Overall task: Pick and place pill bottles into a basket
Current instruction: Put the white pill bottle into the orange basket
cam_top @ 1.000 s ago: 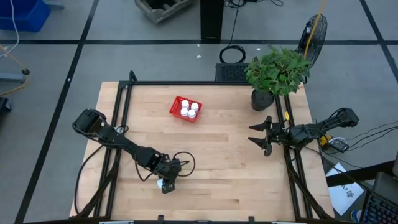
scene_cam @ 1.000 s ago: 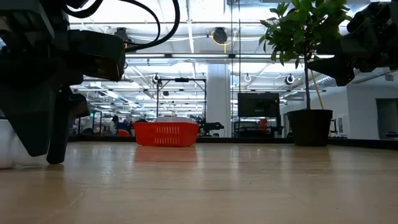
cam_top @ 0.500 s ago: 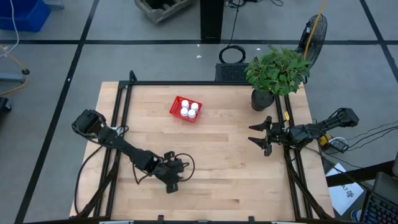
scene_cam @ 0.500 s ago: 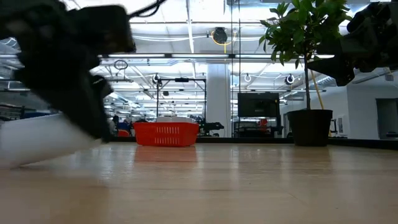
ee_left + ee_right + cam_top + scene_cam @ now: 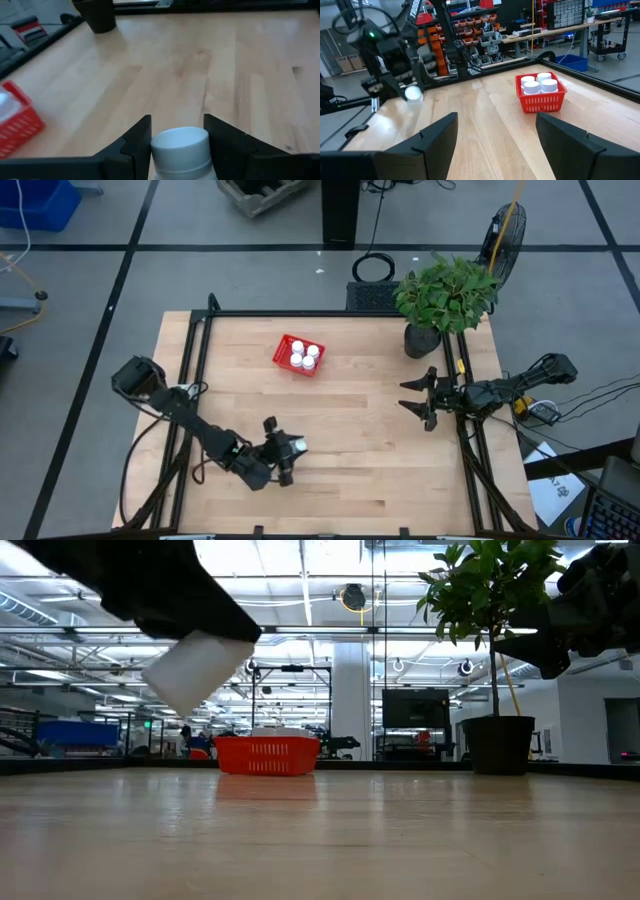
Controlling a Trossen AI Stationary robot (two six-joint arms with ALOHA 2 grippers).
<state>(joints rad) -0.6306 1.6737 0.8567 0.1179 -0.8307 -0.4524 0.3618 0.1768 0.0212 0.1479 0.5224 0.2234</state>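
- The table (image 5: 350, 420) was a pale wooden slab with a fine plank grain, edged by a dark metal frame; it lay under both grippers, bare between them.
- The plant (image 5: 447, 292) was leafy and green in a round black pot (image 5: 421, 340), standing at the table's far right corner, just beyond the right gripper and well apart from the left one.
- The right gripper (image 5: 418, 399) waited near the table's right edge, its dark jaws spread wide with nothing between them; through them the right wrist view showed the basket and the other arm across open wood.
- The left gripper (image 5: 177, 137) hung above the table's near part, clear of the surface in the low view, its dark angular jaws closed partway on a bottle.
- The basket (image 5: 300, 355) was bright red plastic, rectangular, with meshed sides; it sat on the far middle of the table, well apart from both grippers, nothing standing between it and either one.
- Four bottles (image 5: 539, 83) stood upright in the basket, packed close, white caps up.
- The held bottle (image 5: 181, 150) was a smooth white cylinder with a rounded white cap, pinched between the left jaws with its cap between the fingertips; in the low view it hung tilted.
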